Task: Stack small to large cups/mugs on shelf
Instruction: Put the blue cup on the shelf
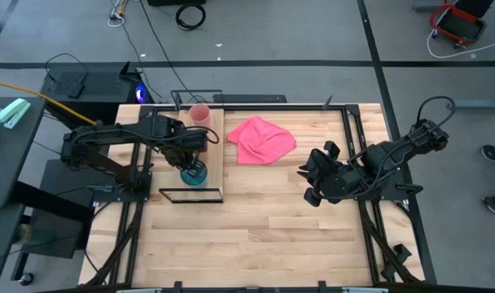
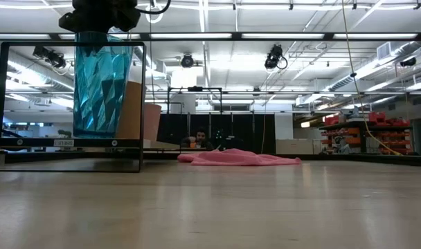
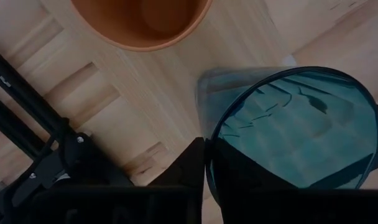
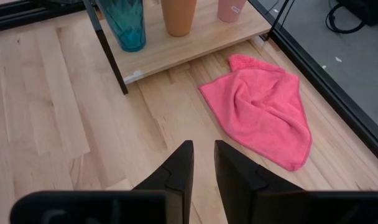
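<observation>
While my left arm works over the shelf, status per item:

Left gripper (image 1: 195, 156): above the shelf's near end, directly over the teal cup; fingers (image 3: 192, 165) astride its rim, one inside, one outside, clenched on the wall.
Large ribbed teal-blue translucent cup (image 2: 101, 83): upright on the shelf board at the near end, grasped at the rim from above; base looks seated on the board in the low view, though I can't confirm full contact.
Medium orange-brown smooth cup (image 4: 179, 15): upright on the board just beside the teal one, apart from it, mostly hidden under my left arm from above.
Small pale pink cup (image 1: 199, 114): upright at the far end of the board, past the orange-brown one.
Long light-wood shelf board with thin black wire frame (image 1: 214, 159): on the left part of the slatted wooden tabletop (image 1: 272, 220); all three cups in a row on it, none nested.
Crumpled pink cloth (image 1: 261, 139): flat on the tabletop, just beside the shelf.
Right gripper (image 4: 203, 163): waiting over the right side of the tabletop, holding nothing, fingers slightly parted.
</observation>
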Robot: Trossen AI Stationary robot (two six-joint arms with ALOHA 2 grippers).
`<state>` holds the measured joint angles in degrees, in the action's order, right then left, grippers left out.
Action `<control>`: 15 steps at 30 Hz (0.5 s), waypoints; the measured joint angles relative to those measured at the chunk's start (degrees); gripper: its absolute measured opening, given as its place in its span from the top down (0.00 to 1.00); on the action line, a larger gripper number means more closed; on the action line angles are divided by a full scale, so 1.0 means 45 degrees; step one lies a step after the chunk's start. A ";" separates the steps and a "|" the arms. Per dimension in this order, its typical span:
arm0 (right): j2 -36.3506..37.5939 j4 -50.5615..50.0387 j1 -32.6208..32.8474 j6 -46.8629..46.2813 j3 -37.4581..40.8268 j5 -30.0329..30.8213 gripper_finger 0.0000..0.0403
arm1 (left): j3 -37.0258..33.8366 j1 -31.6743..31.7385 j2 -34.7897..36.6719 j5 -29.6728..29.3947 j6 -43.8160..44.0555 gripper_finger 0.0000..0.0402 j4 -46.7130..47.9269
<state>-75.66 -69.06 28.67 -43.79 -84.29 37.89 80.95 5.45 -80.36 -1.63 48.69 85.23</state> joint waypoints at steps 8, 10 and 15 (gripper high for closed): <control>0.0000 -0.0005 0.0000 0.0005 0.0000 0.0000 0.82 | 0.0000 0.0000 0.0005 0.0000 0.0024 0.89 0.0078; 0.0000 -0.0009 0.0000 0.0005 0.0000 -0.0004 0.82 | 0.0000 0.0000 0.0005 0.0000 0.0024 0.89 0.0077; 0.0000 -0.0010 0.0002 0.0005 0.0000 -0.0003 0.82 | 0.0000 0.0000 0.0039 0.0000 0.0029 0.87 0.0075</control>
<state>-75.66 -69.10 28.67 -43.77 -84.29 37.87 80.95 5.45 -80.18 -1.63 48.82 85.57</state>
